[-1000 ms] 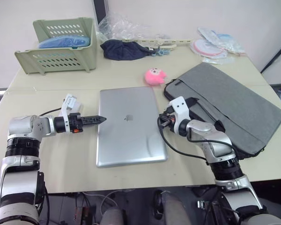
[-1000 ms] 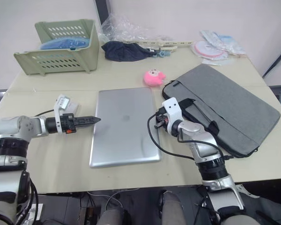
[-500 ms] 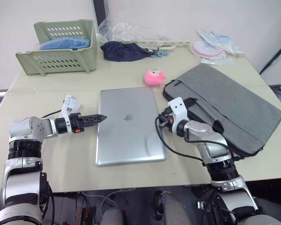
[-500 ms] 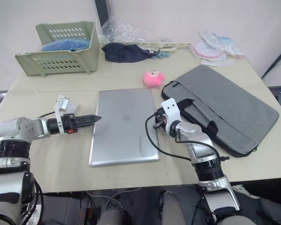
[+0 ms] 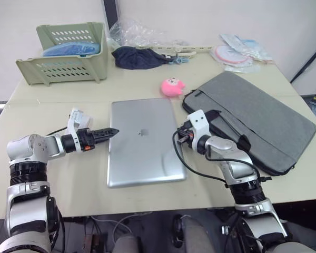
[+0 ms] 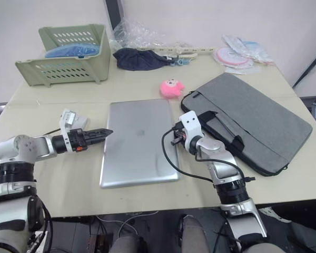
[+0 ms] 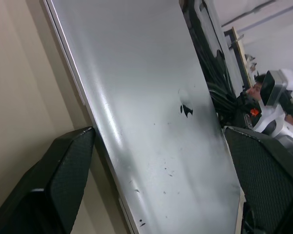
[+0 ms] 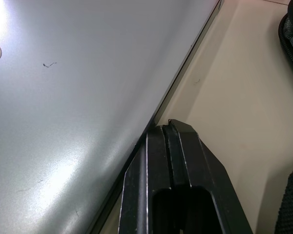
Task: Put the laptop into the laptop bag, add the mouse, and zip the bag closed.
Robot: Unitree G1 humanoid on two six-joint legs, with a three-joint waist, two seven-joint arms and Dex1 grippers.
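Right now the step in hand looks like getting a purchase on the laptop [image 5: 143, 141], which lies flat and closed on the tabletop [image 5: 68, 184] with the grey laptop bag [image 5: 255, 121] just beside its right edge. To do it well, each side should work under an edge rather than press on the lid, lift evenly so the thin metal does not slip, and keep the open end of the bag clear; the bag's mouth seems to face the laptop, though that part is hard to read.

The left gripper [image 5: 111, 132] sits at the laptop's left edge, about level with the logo; in its wrist view the two fingers stand wide apart with the silver lid between them. The right gripper [image 8: 172, 130] has its jaws pressed together, tip right at the laptop's right edge, on the strip of tabletop between laptop and bag. A pink plush toy [image 5: 174, 86] rests beyond the laptop's far corner, well apart from both arms
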